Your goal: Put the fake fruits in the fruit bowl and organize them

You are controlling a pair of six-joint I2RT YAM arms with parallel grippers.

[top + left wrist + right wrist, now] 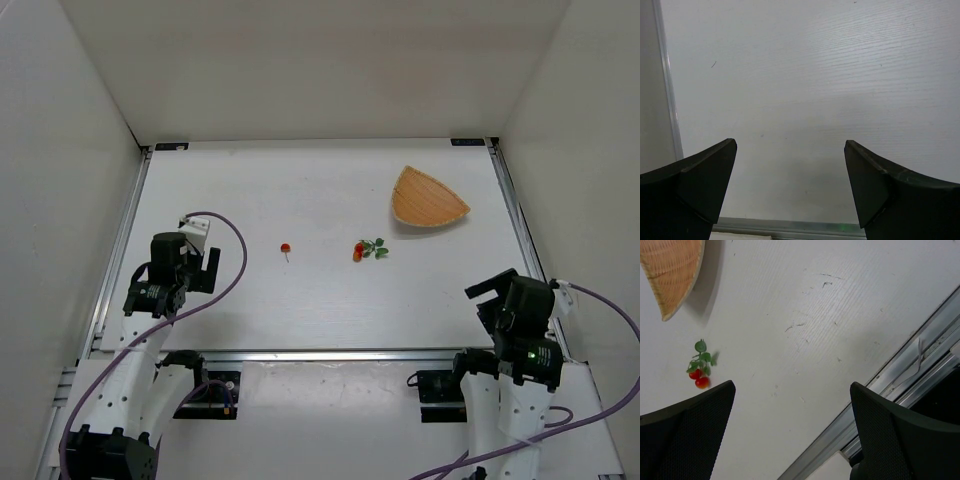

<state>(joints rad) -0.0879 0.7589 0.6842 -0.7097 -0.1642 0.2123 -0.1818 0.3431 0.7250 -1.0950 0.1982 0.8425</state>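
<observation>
White table [300, 310] inside plain white walls [60, 150].

Left gripper [790, 145]: jaws wide, nothing between them. Its wrist cam shows only bare tabletop.

Right gripper [792, 385]: also wide and empty, sitting by the near-edge rail [900, 385].

Nothing is picked up, so I read the step as the first grab.

- I'd send the right arm for the berry [699, 377].
- Drop straight down with the fingers straddling the red part, not the leaves, then close gently.
- It's tiny and will probably skate on this smooth top if nudged.
- Left arm takes the cherry [285, 248]. Pinch the ball, since the stem looks too thin to hold.

Positions:
- The berry is ahead-left of the right gripper, well apart.
- The fruit bowl [428, 197] lies beyond the berry at the far right, with nothing in it.
- The cherry is ahead-right of the left gripper, well apart, mid-table and left of the berry.
</observation>
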